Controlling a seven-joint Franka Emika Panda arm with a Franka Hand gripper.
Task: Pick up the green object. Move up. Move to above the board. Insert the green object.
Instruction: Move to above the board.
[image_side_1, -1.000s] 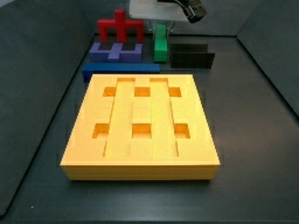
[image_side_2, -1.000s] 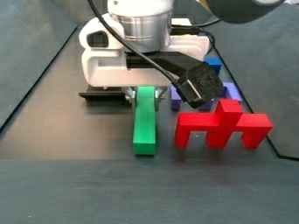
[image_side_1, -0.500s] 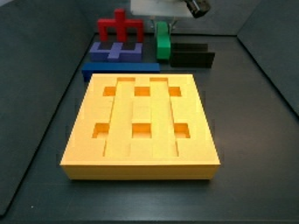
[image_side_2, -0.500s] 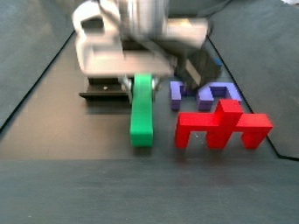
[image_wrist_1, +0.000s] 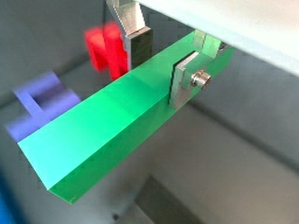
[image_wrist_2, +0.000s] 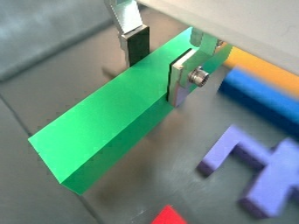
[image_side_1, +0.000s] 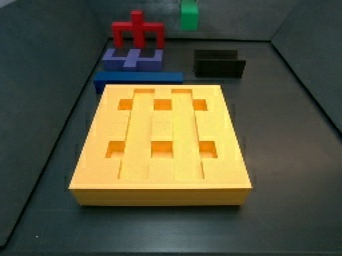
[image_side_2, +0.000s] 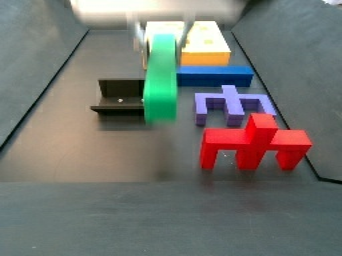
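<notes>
Even, soft light is filling every view, casting only faint shadows. The gripper and green object are smearing with motion blur in a side view. Both wrist views are showing a soft-focus, hazy background.

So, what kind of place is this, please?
Probably a lab test bench: dark enclosed floor, a yellow board with square holes, a black fixture, and the hand, raised off the floor, gripping the green object.
</notes>
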